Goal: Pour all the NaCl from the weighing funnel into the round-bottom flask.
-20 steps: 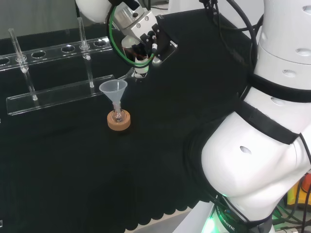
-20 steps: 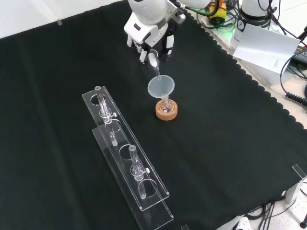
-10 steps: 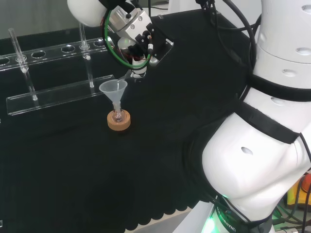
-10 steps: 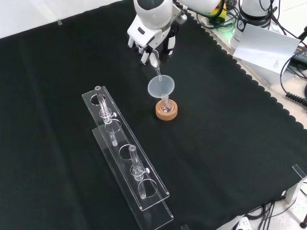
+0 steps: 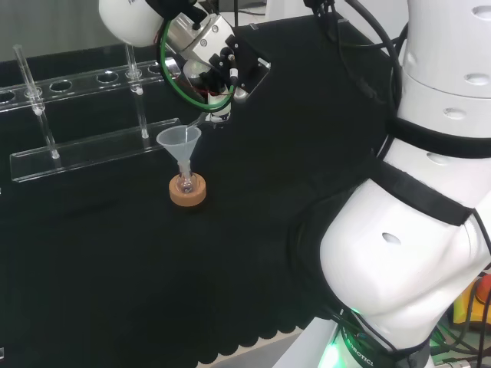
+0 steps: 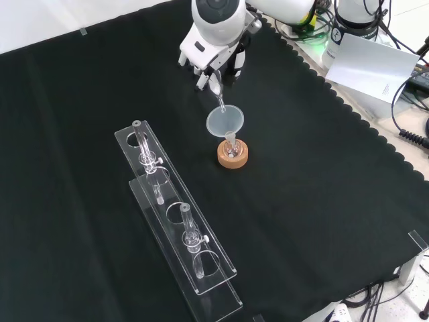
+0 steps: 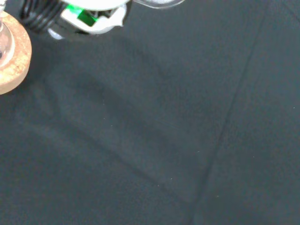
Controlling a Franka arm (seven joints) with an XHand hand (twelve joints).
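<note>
Bench covered by black cloth (image 6: 322,201); cables and papers seen past its scalloped edge. Weighing funnel (image 6: 216,86) held tilted in curled fingers of hand (image 6: 213,54), stem dipped into one plastic funnel (image 6: 224,121) seated in round-bottom flask (image 6: 232,147) on one cork ring (image 6: 232,157). One clear rack (image 6: 175,218), two tubes counted.

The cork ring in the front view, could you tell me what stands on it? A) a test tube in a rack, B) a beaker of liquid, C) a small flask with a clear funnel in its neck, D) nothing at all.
C: the cork ring carries a small flask with a clear funnel set in its neck, and the hand holds a glass spout over that funnel.
</note>
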